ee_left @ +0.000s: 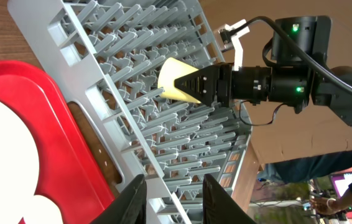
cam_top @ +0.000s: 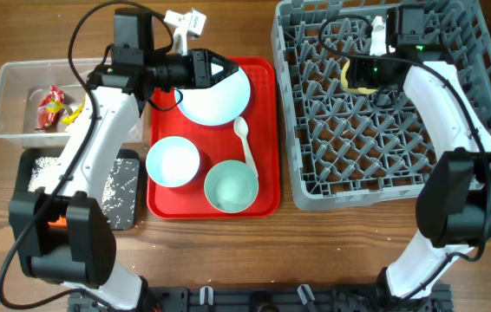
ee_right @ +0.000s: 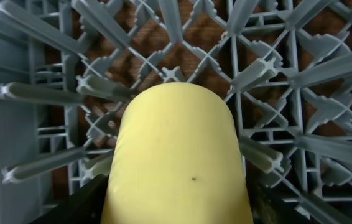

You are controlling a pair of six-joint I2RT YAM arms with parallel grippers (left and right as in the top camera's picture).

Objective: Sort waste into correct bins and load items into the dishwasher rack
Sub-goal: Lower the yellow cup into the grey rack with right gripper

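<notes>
My right gripper [cam_top: 358, 78] is shut on the small yellow cup [cam_top: 350, 80] and holds it just above the pegs of the grey dishwasher rack [cam_top: 315, 178]. In the right wrist view the cup [ee_right: 176, 155] fills the middle, over the rack's pegs [ee_right: 288, 74]. My left gripper [cam_top: 225, 71] is open and empty over the far rim of the pale-blue plate [cam_top: 219, 102]. In the left wrist view its fingers [ee_left: 175, 200] stand apart, with the rack [ee_left: 132, 118] and the held cup [ee_left: 175, 79] beyond. Two pale-blue bowls [cam_top: 173, 161] [cam_top: 231, 187] and the white spoon [cam_top: 245, 143] lie on the tray.
The flat red tray [cam_top: 267, 130] lies between the bins and the rack. The clear tub [cam_top: 11, 91] at the left holds red and yellow wrappers [cam_top: 53, 108]. The black tub [cam_top: 122, 195] in front of it holds white rice grains; my left arm covers part of it.
</notes>
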